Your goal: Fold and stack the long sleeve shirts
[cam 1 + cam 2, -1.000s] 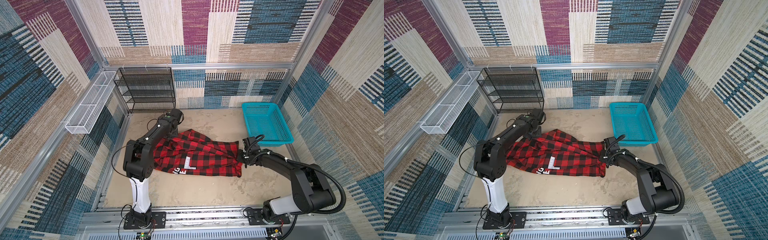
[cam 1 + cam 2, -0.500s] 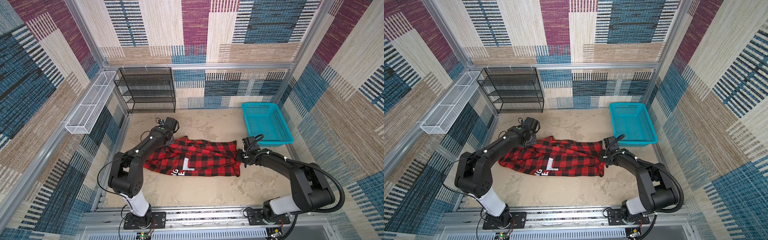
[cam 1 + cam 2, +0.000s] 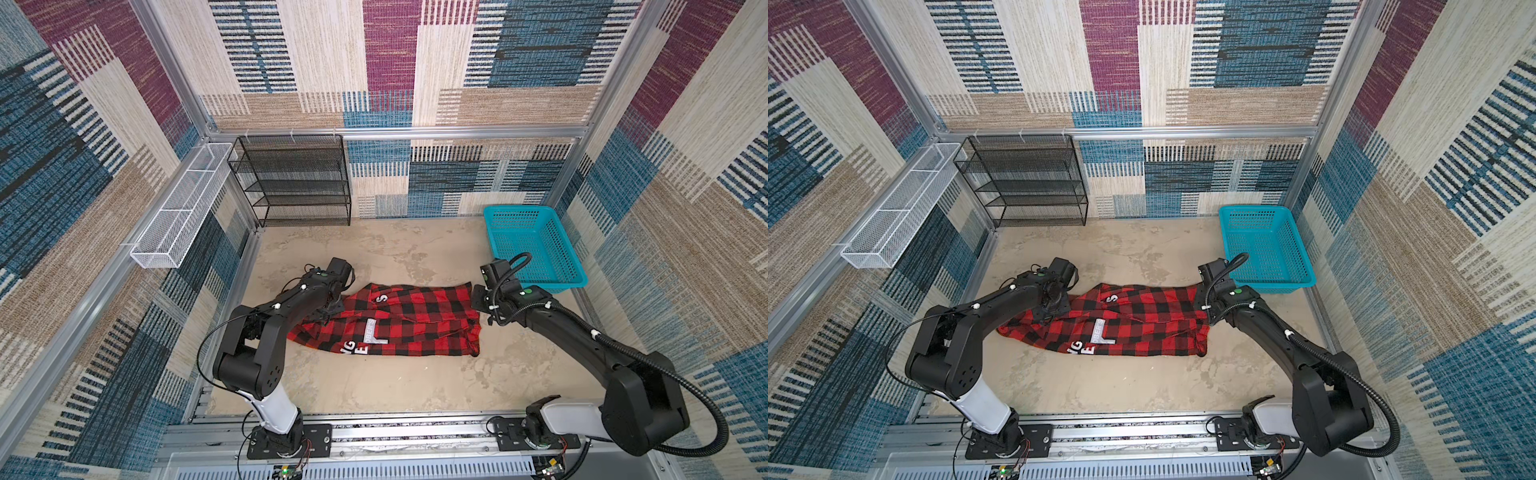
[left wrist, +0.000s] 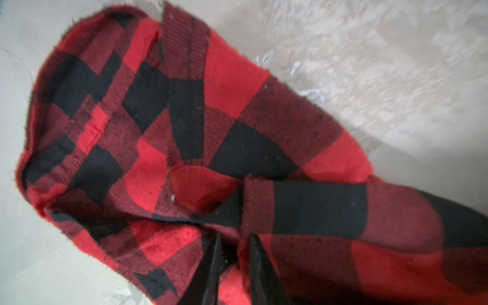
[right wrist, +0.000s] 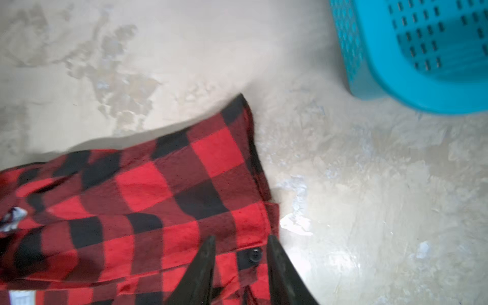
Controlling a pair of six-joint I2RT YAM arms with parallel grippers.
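Observation:
The long sleeve shirt [image 3: 399, 324] [image 3: 1133, 324], red-and-black check with white lettering, lies flat on the table as a long band folded lengthwise. My left gripper [image 3: 330, 311] [image 3: 1051, 309] is low over its left end. In the left wrist view the left gripper [image 4: 235, 240] is open a little, with a fold of the shirt [image 4: 184, 132] loose between the fingers. My right gripper [image 3: 478, 300] [image 3: 1205, 305] is at the shirt's right edge. The right wrist view shows that gripper [image 5: 240, 243] open, straddling a black button on the flat shirt [image 5: 158, 198].
A teal plastic basket [image 3: 519, 209] [image 3: 1254, 210] [image 5: 396, 79] stands at the back right, close behind my right gripper. A black mesh rack [image 3: 299, 178] stands against the back wall. A white wire tray [image 3: 178, 212] hangs on the left wall.
My left arm drew back toward its base and lowered the lifted end of the shirt, which now lies stretched flat. Both grippers went from shut to open.

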